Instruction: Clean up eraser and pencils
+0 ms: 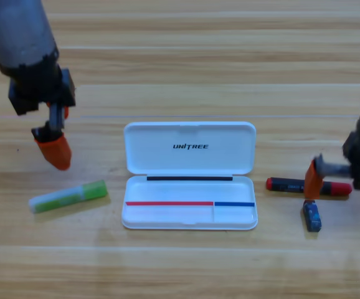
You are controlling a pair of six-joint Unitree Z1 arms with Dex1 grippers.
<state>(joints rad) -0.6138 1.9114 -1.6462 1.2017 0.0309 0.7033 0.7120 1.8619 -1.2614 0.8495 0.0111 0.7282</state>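
High view showed the white case (189, 175) lying open at the middle of the table (180, 62), lid folded back, with no task item in its tray yet. I judged the work to be at its first pickup step.

My right gripper (345, 185) was at the right edge of the picture, partly cut off. Its one fully visible orange jaw overlapped the black pencil (307, 185) in this view; the other jaw showed only as an orange tip at the picture edge. The jaws were spread apart, with the red right end of the pencil showing between them. I could not tell whether they were at pencil height or above it.

The eraser (312, 215) lay just below the visible jaw, near it but apart, and right of the case.

My left gripper (56, 148) hung above the green pencil (69, 196), near but not touching; I could not tell its jaw state. That pencil lay tilted, left of the case.

The next move, in my judgement, called for closing the right jaws squarely on the black pencil, then lifting clear without nudging the eraser.
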